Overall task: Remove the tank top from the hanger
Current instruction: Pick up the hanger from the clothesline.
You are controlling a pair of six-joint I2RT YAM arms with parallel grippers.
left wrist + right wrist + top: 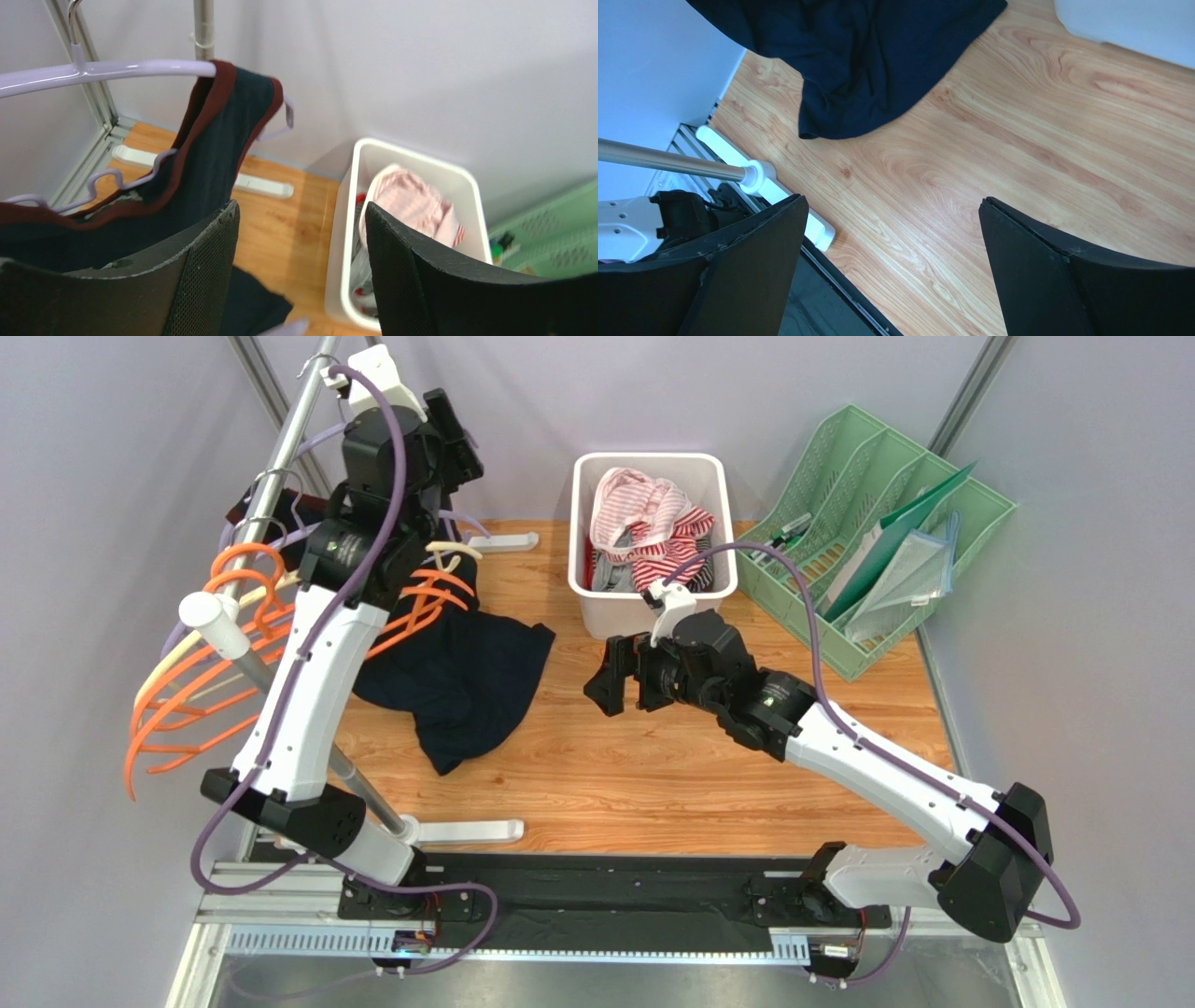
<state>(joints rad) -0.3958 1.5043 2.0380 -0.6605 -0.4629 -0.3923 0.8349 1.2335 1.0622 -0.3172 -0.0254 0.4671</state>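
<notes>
The tank top (pixel 203 161) was found hung on the lavender hanger (pixel 105 68) — hem pooled near the left edge of the desk (pixel 631 770). The left hand (pixel 300 210) beside it and the right hand (pixel 892 203) were held spread, empty.

No legible text or labels anywhere.

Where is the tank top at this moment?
In the top view the tank top sits left of centre, draping from the lavender hanger onto the wooden table, just left of the white bin.
</notes>
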